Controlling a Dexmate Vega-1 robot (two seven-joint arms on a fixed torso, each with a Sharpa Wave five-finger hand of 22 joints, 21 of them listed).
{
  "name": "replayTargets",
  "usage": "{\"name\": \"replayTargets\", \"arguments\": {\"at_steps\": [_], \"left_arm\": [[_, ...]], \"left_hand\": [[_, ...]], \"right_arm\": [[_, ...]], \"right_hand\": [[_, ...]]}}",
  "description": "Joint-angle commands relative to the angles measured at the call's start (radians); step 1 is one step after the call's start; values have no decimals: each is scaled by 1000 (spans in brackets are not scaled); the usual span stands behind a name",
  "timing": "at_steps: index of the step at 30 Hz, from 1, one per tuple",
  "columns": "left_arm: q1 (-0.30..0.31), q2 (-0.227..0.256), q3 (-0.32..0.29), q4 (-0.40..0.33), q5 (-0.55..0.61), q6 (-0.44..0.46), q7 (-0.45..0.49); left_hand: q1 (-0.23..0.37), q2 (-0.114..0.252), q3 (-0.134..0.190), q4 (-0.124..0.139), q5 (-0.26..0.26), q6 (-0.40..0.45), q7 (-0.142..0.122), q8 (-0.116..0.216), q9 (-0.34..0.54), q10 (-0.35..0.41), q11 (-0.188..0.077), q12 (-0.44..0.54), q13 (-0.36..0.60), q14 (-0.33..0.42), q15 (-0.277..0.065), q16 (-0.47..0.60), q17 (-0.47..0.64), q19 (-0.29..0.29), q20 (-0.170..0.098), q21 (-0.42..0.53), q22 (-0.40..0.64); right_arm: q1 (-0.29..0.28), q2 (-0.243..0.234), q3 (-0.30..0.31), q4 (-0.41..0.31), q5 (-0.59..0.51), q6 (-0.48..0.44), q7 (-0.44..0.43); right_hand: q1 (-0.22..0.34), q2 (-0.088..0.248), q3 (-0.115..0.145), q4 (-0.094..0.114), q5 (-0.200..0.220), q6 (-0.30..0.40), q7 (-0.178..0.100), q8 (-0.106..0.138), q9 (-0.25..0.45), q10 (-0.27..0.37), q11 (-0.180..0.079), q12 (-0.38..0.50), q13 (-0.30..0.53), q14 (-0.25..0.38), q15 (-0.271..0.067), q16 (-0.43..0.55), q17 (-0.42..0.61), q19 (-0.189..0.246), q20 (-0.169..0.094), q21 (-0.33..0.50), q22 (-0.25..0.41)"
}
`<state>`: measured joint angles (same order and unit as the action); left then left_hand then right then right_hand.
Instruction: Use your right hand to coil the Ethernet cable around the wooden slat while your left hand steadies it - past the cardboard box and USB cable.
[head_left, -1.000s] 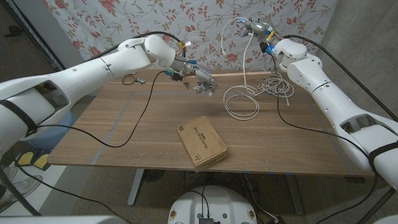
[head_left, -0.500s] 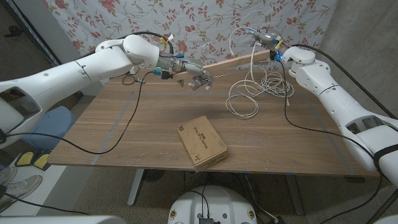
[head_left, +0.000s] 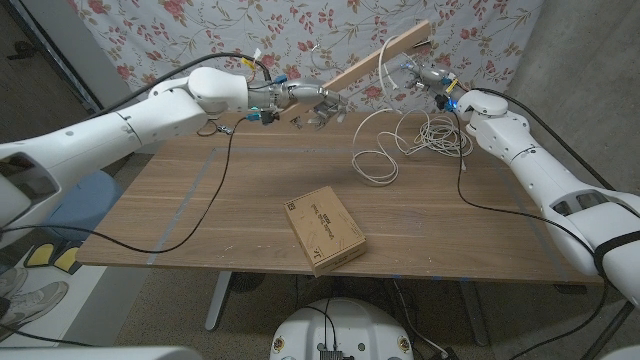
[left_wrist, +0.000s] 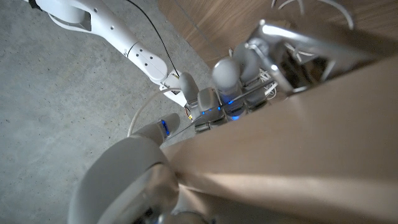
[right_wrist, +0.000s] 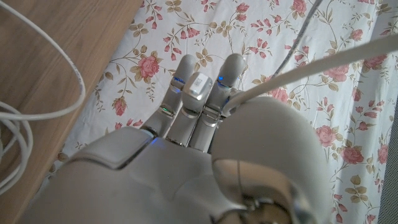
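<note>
Ethernet cable (head_left: 385, 150): white, thin, limp. I'd expect it to be light and springy, loops wanting to unwind and slide on smooth wood, so I'd take it close to the slat and keep tension on each wrap. The slat looks stiff and light; best steadied at its low end.

Near to far: cardboard box (head_left: 324, 229) lies near the desk's front edge, about mid-width. Past it, loose white loops sit right of centre toward the back edge, with a denser tangle just beside them near the back right corner. One strand rises to my right hand (head_left: 430, 75), whose fingers are closed on the cable in the right wrist view.

Left hand (head_left: 312, 102) hangs above the back edge, fingers clamped on the lower end of the wooden slat (head_left: 380, 60), which tilts up off the desk toward the floral curtain (head_left: 180, 25).

No wraps on the slat that I can see.
</note>
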<state>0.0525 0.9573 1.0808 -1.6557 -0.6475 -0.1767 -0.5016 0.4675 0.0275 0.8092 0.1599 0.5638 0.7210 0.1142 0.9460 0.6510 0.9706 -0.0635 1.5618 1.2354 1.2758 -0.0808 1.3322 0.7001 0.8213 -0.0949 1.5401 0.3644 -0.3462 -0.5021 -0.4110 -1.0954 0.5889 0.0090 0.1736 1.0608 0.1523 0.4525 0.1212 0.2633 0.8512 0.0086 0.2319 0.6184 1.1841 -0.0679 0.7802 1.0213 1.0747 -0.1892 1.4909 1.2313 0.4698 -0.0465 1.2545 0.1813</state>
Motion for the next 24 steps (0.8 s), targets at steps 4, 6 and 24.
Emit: {"name": "replayTargets", "arguments": {"at_steps": [4,6,24], "left_arm": [[-49,-78,41,103,-21,28,-14],[-70,-78,48,100,-5,62,-30],[-151,-96,49,28,113,344,0]], "left_hand": [[16,11,6,1,3,11,10,12,2,40,-26,5,1,120,-105,9,3,21,-10,8,-3],[18,15,7,0,2,10,12,13,4,41,-24,4,1,120,-105,12,6,21,-12,11,1],[26,60,13,2,-24,5,41,30,27,59,-24,5,2,133,-110,30,11,46,-21,17,1]], "right_arm": [[-4,29,2,118,7,54,33],[-8,34,2,137,7,66,38],[-101,111,24,276,60,185,103]], "right_hand": [[2,10,-7,1,5,111,56,-1,3,3,8,8,4,-4,-23,10,2,2,-143,7,3],[2,10,-8,1,6,112,56,-1,3,1,8,12,11,-4,-23,11,2,2,-144,7,3],[5,10,-11,0,8,116,57,-1,5,4,8,16,4,-5,-23,15,2,5,-144,8,3]]}}
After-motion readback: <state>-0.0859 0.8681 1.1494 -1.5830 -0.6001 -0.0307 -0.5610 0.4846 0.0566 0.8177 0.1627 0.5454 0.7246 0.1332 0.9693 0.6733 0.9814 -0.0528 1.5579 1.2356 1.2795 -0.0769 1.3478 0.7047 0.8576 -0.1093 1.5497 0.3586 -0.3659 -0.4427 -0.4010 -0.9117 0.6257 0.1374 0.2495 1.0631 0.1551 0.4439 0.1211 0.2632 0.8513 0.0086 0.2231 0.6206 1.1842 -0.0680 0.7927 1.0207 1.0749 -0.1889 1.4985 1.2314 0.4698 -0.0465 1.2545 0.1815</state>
